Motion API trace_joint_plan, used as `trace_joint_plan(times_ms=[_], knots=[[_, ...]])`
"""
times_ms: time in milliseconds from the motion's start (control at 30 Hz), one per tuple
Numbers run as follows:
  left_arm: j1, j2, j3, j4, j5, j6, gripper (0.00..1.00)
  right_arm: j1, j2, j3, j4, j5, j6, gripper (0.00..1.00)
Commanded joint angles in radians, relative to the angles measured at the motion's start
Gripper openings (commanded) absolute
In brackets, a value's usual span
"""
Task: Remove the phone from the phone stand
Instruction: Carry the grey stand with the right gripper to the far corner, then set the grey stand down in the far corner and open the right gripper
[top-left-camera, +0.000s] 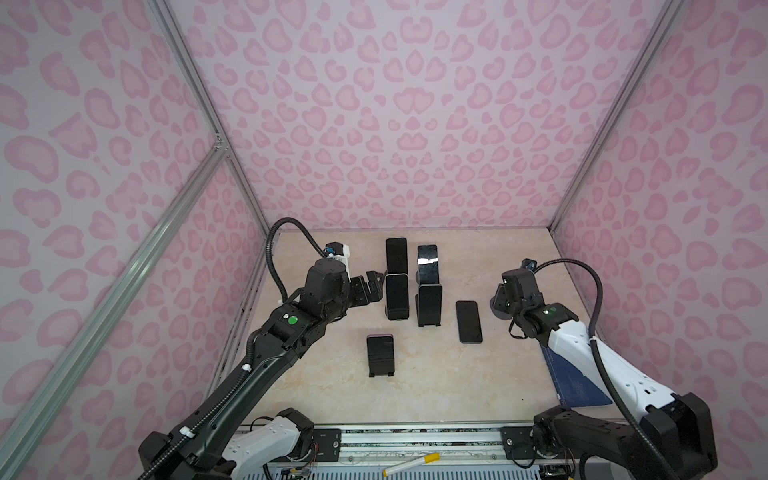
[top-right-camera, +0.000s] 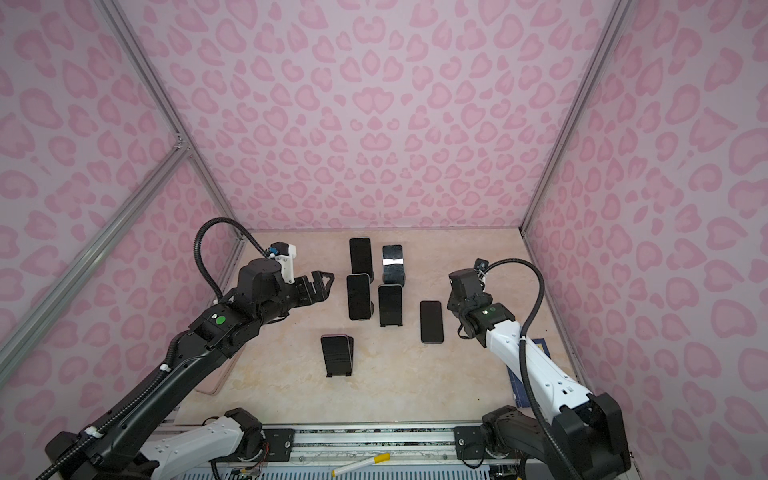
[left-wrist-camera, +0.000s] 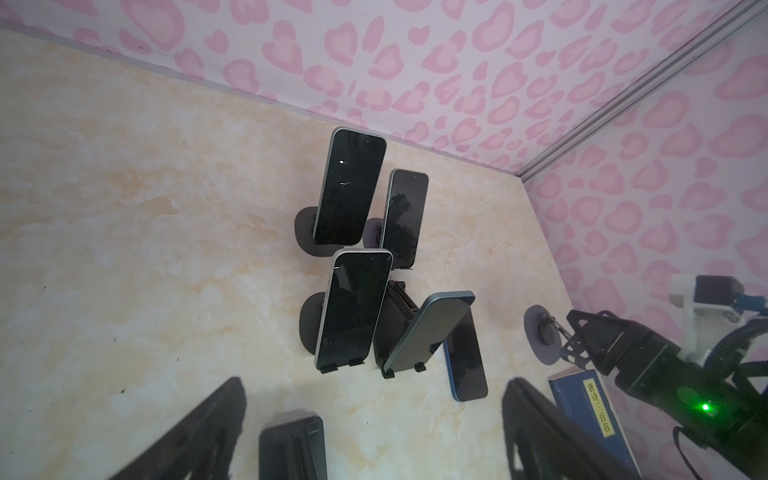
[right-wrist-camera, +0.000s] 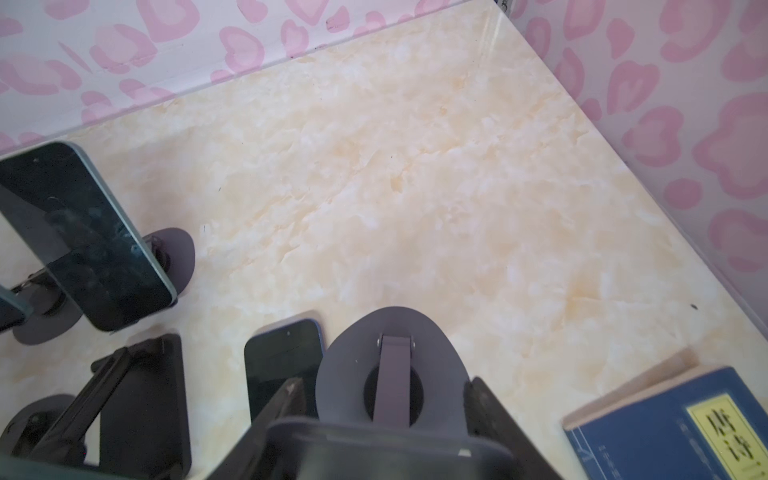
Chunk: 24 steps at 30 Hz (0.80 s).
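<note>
**Item:** silver-edged phone (top-left-camera: 397, 297), screen dark, propped on a dark oval-based phone stand (left-wrist-camera: 309, 322) near the middle of the marbled surface (top-left-camera: 415, 395).

**Long axis:** leaning back. The bottom edge sits in the stand's lip toward the rig, and the top edge points up and toward the back wall.

**Left claw** (top-left-camera: 375, 286): jaws wide apart, empty. It is well short of the phone and high above it, and there is no visible contact. This is clearly the nearer arm.

**Judgement:** the phone lies ahead of and below this claw. The coming move looks like a reach forward and down to bracket the phone, then a lift along its long axis out of the lip.

**Right claw** (right-wrist-camera: 382, 395): clamped on the rest plate of an empty grey-purple stand (right-wrist-camera: 374, 345). It sits at the right side of the surface, well apart from the item.

**Neighbours:**
- Teal-edged phone (left-wrist-camera: 428, 328), on its own stand close beside the item on the right.
- Rear-left phone (top-left-camera: 396, 255) and rear-right phone (top-left-camera: 427, 264), each on a stand behind the item.
- Front phone (top-left-camera: 380, 353), on a black stand nearer the rig.
- Loose phone (top-left-camera: 468, 321), flat on the surface between the cluster and the right claw.
- Blue book (right-wrist-camera: 665, 428), near the right edge.

**Hazard, judged:** the stands are crowded, so overshooting to the right could knock the teal-edged phone.
</note>
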Motion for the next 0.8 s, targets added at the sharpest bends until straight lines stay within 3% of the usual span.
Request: trace_joint_plan(times_ms=[0,200,467,767], knots=[[0.027,0.028,0.007,0.008,0.072,-0.003,1.00,-0.070,0.102,0.059,0.118,-0.079,-0.120,0.58],[0.069,0.032,-0.011,0.020,0.126,-0.029,0.99,-0.220,0.335,0.169,0.230,-0.169,-0.189,0.58],[0.089,0.042,-0.023,0.029,0.164,-0.043,0.98,-0.366,0.637,0.437,0.098,-0.209,-0.161,0.57],[0.133,0.041,-0.034,0.034,0.188,-0.044,0.98,-0.399,0.773,0.547,0.058,-0.226,-0.163,0.57]])
